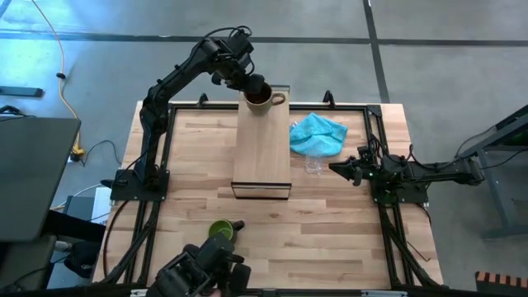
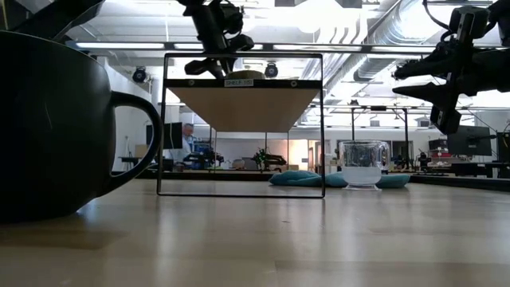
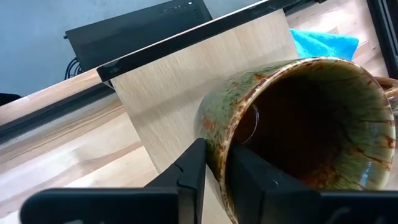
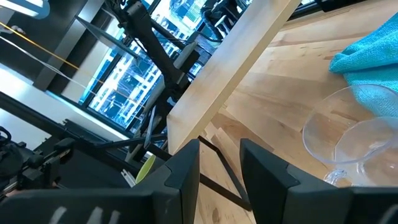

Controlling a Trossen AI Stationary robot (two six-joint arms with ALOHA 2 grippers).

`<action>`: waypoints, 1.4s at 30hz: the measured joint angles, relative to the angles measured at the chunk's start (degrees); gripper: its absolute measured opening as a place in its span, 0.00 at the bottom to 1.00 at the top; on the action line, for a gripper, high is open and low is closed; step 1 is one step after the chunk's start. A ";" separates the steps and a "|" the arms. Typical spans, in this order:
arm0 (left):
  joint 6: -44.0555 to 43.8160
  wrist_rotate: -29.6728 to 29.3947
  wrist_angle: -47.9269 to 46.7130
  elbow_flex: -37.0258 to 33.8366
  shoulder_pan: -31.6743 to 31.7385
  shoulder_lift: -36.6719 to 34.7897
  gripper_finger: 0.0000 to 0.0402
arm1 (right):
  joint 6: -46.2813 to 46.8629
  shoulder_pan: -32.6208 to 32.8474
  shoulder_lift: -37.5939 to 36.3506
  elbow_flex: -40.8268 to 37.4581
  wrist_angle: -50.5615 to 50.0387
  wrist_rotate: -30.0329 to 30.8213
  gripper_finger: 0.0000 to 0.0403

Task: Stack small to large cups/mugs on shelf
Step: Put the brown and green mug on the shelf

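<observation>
Left claw (image 3: 216, 171) grips the brown mug (image 3: 298, 127) by its rim, tilted on the shelf (image 1: 262, 140).

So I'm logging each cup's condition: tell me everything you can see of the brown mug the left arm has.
The brown mug looks ceramic, glazed mottled green and tan outside, dark glossy brown inside, empty. Its handle points toward the blue cloth. It sits at the far end of the shelf. The left pincer straddles its rim, one finger inside and one outside.
</observation>
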 joint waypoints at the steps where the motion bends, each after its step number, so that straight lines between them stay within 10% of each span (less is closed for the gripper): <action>1: -0.06 0.04 0.00 0.00 0.00 0.01 0.12 | 0.00 0.00 0.00 0.00 0.00 -0.01 0.26; 42: 2.93 1.27 1.92 0.00 0.02 0.02 0.13 | 0.00 0.00 0.00 0.00 -0.07 -0.89 0.26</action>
